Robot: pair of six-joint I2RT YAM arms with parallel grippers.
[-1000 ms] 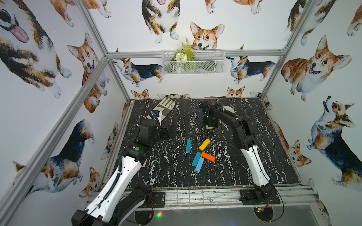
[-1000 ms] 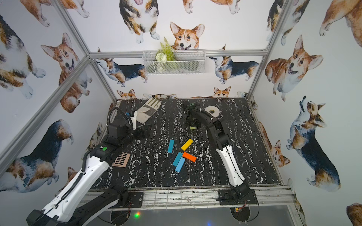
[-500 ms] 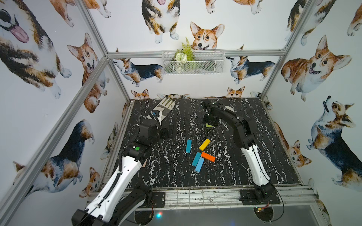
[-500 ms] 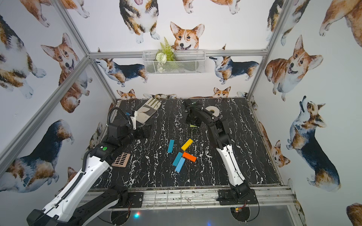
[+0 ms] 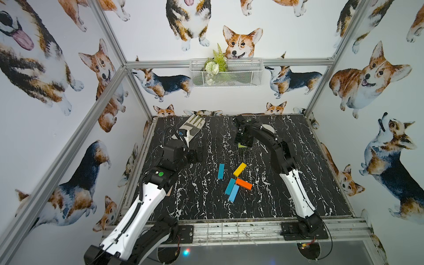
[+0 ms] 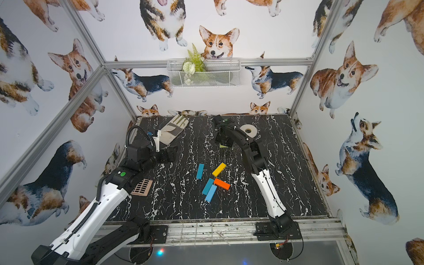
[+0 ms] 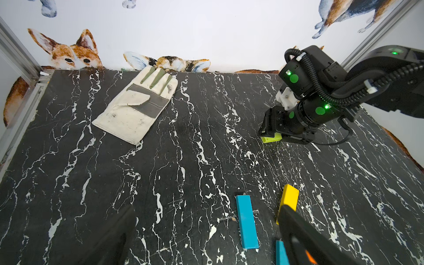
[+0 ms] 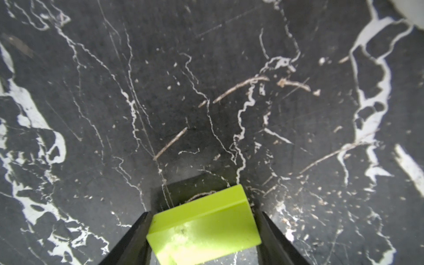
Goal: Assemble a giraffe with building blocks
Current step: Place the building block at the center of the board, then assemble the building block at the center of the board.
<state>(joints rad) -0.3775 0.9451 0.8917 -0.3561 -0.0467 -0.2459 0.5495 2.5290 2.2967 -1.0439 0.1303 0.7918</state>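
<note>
In both top views your right gripper [image 5: 243, 141] stood near the far edge of the tabletop [image 5: 298, 183], over the lime green block [image 5: 241, 145] and well apart from the yellow block [image 5: 239, 169], orange block [image 5: 243, 183] and blue blocks [image 5: 221, 171] clustered mid-table. Bringing the green piece in, you could have knocked that loose cluster askew. Your left gripper [image 5: 199, 154] hung wide open, holding nothing. The left wrist view showed the green block low, at or just off the tabletop, so it might have dragged. In the right wrist view the jaws were closed partway onto its sides, the block skewed between them. That crooked hold could have let it twist or slip.
</note>
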